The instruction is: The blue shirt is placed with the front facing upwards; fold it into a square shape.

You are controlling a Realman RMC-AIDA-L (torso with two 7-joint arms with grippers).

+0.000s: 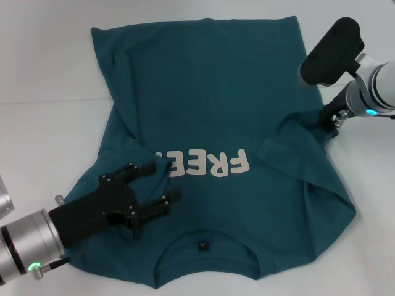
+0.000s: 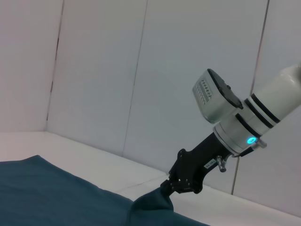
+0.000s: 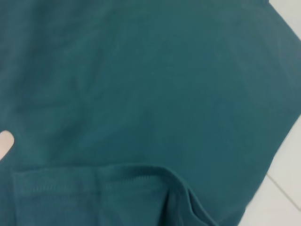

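The blue shirt (image 1: 210, 92) lies front up on the white table, collar and neck label (image 1: 202, 245) nearest me, hem at the far side. Its left side is folded inward and covers the end of the cream letters (image 1: 213, 163). My left gripper (image 1: 162, 183) is open and empty, just above the shirt's left chest beside the letters. My right gripper (image 1: 331, 123) is at the shirt's right edge, shut on a pinch of fabric. The left wrist view shows that gripper (image 2: 168, 188) holding the shirt (image 2: 47, 193) up in a small peak. The right wrist view shows shirt cloth (image 3: 141, 94) with a stitched hem.
The white table (image 1: 37, 61) shows bare to the left, right and beyond the hem. A light panelled wall (image 2: 94, 70) stands behind the table. The shirt's lower right part (image 1: 321, 191) lies creased toward the table's right side.
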